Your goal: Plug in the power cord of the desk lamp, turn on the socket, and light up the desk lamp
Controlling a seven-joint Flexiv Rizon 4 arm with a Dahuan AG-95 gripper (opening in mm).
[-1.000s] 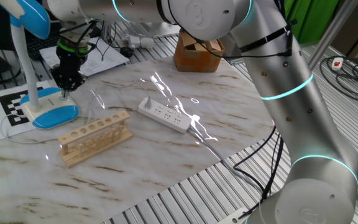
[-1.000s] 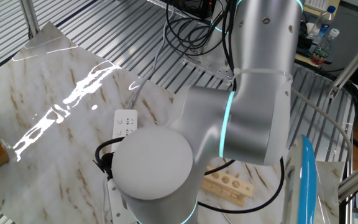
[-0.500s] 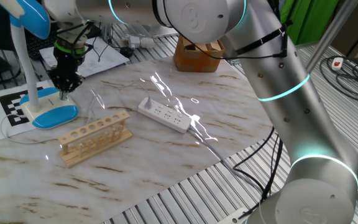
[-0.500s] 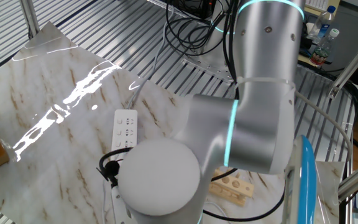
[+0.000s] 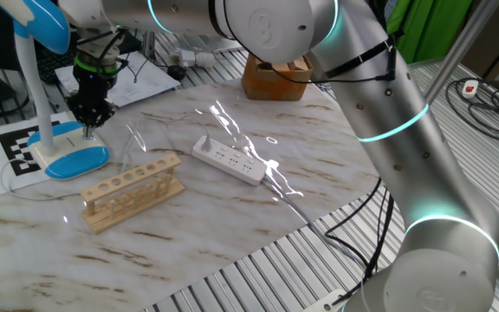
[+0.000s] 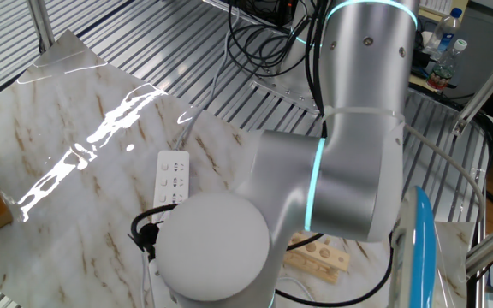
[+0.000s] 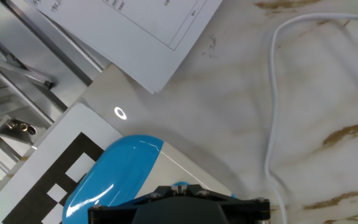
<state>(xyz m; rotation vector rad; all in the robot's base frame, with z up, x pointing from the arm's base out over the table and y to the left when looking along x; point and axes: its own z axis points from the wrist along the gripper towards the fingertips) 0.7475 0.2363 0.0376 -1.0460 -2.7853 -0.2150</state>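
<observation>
Blue-and-white plastic desk lamp [image 5: 50,130] sits left of frame, closed black two-finger gripper [image 5: 90,128] just over its oval base, holding nothing. Likely pressing the lamp switch: push straight down, light force. Thin white power cord [image 7: 271,124] loops right; white power strip [image 5: 227,160] lies mid-frame.

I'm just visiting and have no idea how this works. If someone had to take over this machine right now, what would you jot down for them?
Gripper: shut, holding nothing that shows, pointing down just over the desk lamp, at the rear of its blue base.
Socket: white strip lying mid-table, beside the wooden rack; a plug sits in its far left end.
Power cord: thin white wire lying on the marble beside the lamp.
Done: cord plugged in; no glow shows at the lamp's head.
Left: switch on the socket, light the lamp.
</observation>
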